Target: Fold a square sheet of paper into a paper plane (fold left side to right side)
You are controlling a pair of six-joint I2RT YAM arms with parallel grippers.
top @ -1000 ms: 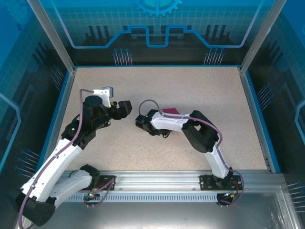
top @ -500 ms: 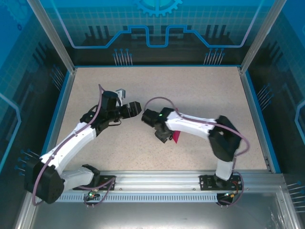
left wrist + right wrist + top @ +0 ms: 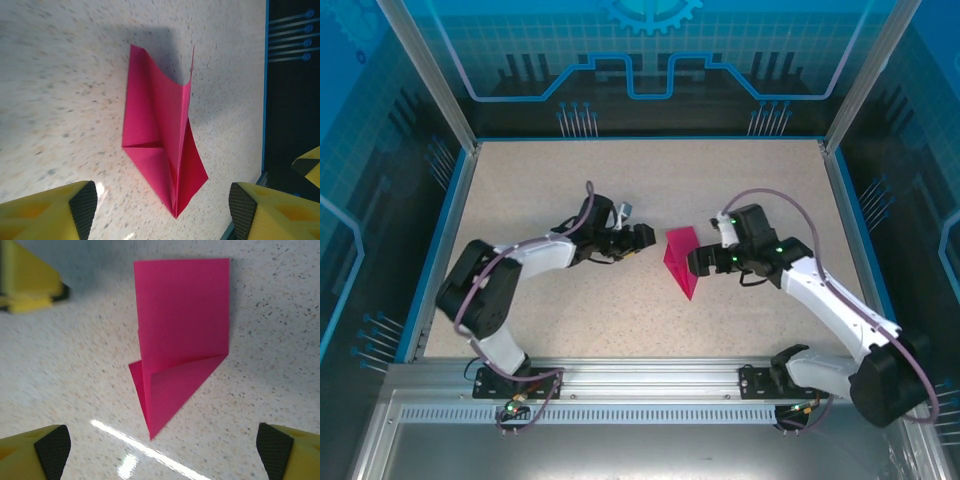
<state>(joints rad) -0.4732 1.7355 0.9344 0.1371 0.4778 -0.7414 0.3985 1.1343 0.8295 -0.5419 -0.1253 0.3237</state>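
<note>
While flanking the paper [image 3: 681, 260] at mid-frame on the table [image 3: 770, 180], clamped on nothing: left fingers [image 3: 82, 205] apart, right fingers [image 3: 52, 450] apart too.

Pink paper plane [image 3: 682, 262] — pointed, 1 flap raised, on table [image 3: 770, 180].

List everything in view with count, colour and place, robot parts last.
paper plane: one, magenta-pink, part-folded, lying mid-table between the two tools, tip toward the near edge
table: one, speckled beige, under everything
enclosure panels: blue, translucent, on three sides of the table
rail: one, silver, along the near edge
left arm: one, white and black, reaching in from the left
right arm: one, white and black, reaching in from the right
left tool: one, yellow fingers, open, left of the plane
right tool: one, yellow fingers, open, at the plane's right edge
</note>
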